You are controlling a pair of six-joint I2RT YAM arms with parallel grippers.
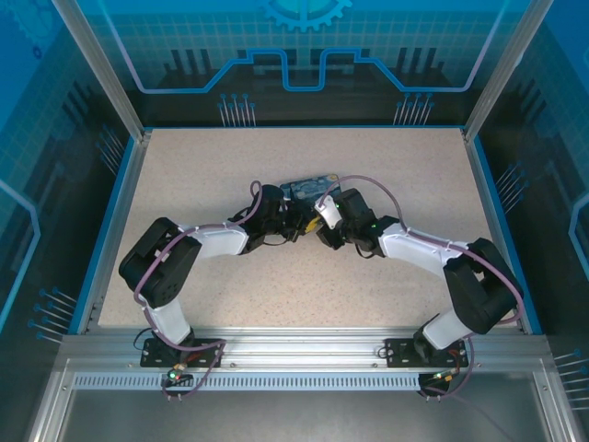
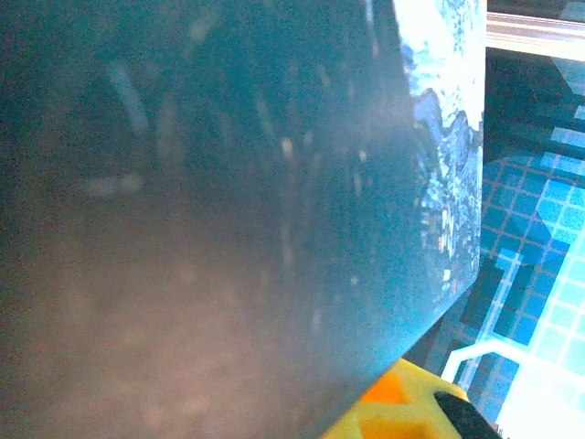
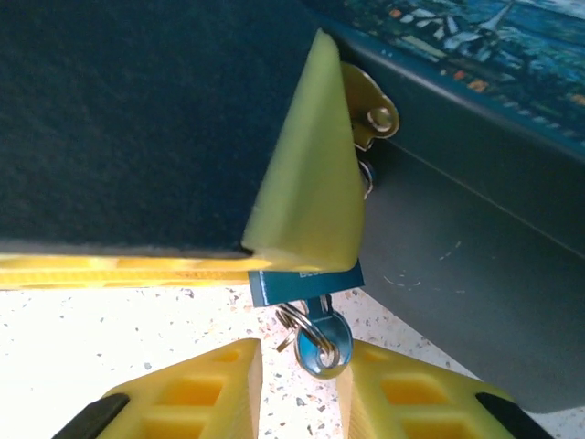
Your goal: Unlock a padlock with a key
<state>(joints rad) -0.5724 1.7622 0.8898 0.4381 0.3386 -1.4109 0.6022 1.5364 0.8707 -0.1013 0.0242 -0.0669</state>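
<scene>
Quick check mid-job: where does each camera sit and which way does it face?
Top external: above and behind the bases, looking down; left pincer and right pincer meet at the dark blue swirl-printed box.
Left wrist: tight against the box's side, one yellow finger showing.
Right wrist: low, facing the small blue metal padlock and silvery key between its yellow fingers.
Shared: all three see the box.

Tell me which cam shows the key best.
Right wrist: the silvery key, on its ring, hangs under the blue lock, sharp, between the fingers of the right gripper. Top external: that spot by the box is too small to tell. Left wrist: a blurred box wall up close.
</scene>
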